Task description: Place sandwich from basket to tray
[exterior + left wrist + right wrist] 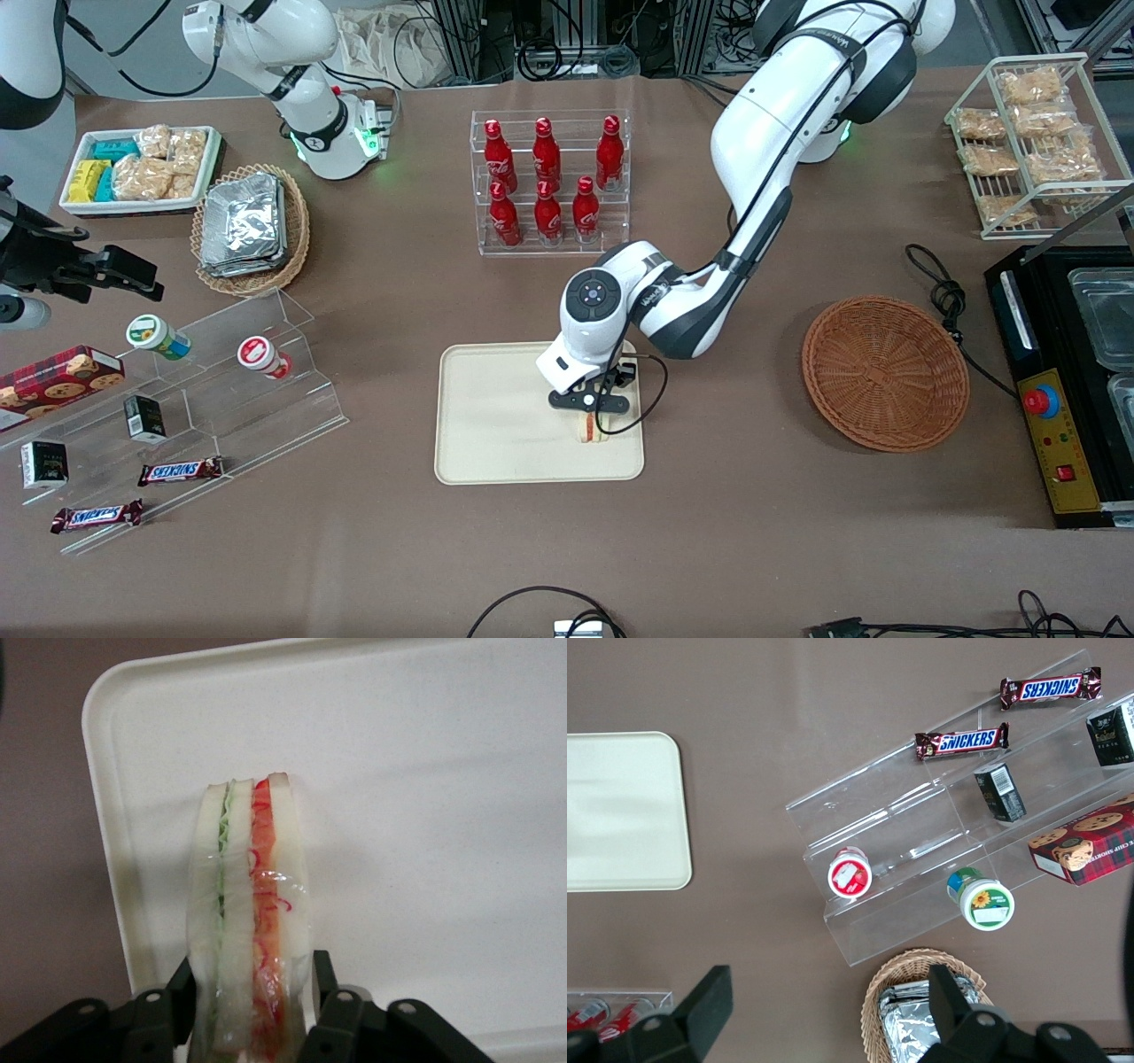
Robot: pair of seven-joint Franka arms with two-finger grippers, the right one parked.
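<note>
The sandwich (252, 895), a wrapped wedge of white bread with green and red-orange filling, stands on edge between the fingers of my left gripper (251, 979), which is opening from its two flat sides. In the front view the gripper (594, 383) is low over the cream tray (496, 443), near the tray's edge toward the working arm's end. The sandwich (586, 431) pokes out just under it. Whether the sandwich touches the tray surface (425, 815) does not show. The reddish-brown basket (884, 372) lies empty on the table, toward the working arm's end.
A clear rack of red bottles (549, 182) stands farther from the front camera than the tray. An acrylic step shelf with snacks (204, 390) and a tan basket of foil packets (251, 228) lie toward the parked arm's end. A black control box (1054, 416) sits beside the basket.
</note>
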